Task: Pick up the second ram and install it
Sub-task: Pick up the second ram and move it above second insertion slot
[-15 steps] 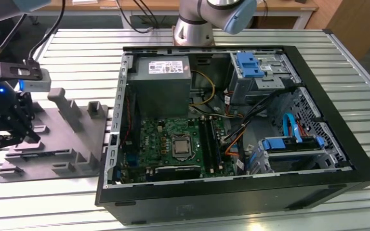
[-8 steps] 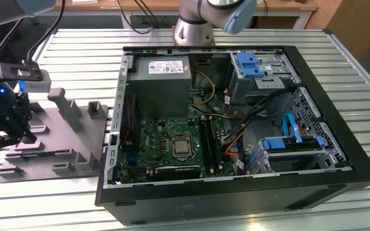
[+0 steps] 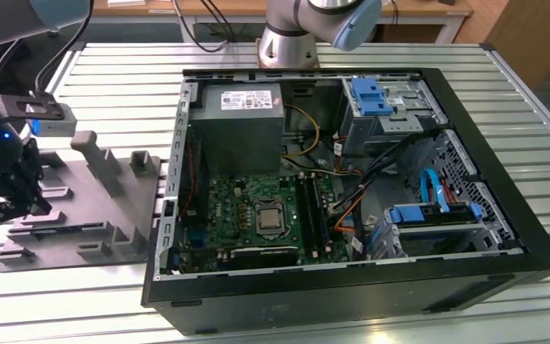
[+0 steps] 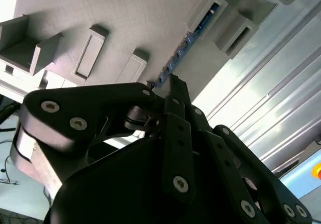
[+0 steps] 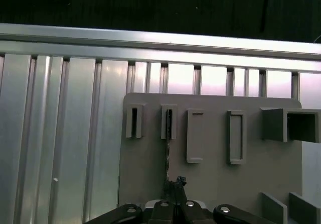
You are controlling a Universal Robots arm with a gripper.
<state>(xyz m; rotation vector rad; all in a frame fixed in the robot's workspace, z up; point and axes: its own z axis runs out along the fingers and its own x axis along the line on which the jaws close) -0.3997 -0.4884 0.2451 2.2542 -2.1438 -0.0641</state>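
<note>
The second ram (image 4: 193, 30) is a thin blue-green strip standing on edge in a slot of the grey holder plate (image 4: 125, 18). In the first wrist view the ram (image 5: 168, 133) appears edge-on, running from a slot block down to my fingers. My gripper (image 4: 173, 86) sits at the strip's near end, its fingertips drawn together. In the exterior view my gripper (image 3: 8, 204) hangs over the far left side of the holder plate (image 3: 94, 215), to the left of the open computer case (image 3: 351, 179).
Inside the case lie the green motherboard (image 3: 256, 215) with black memory slots (image 3: 315, 208), a grey power supply (image 3: 241, 122), blue drive brackets (image 3: 371, 97) and loose cables. Raised grey blocks (image 3: 89, 143) stand on the holder plate. The slatted metal table (image 3: 112, 72) surrounds everything.
</note>
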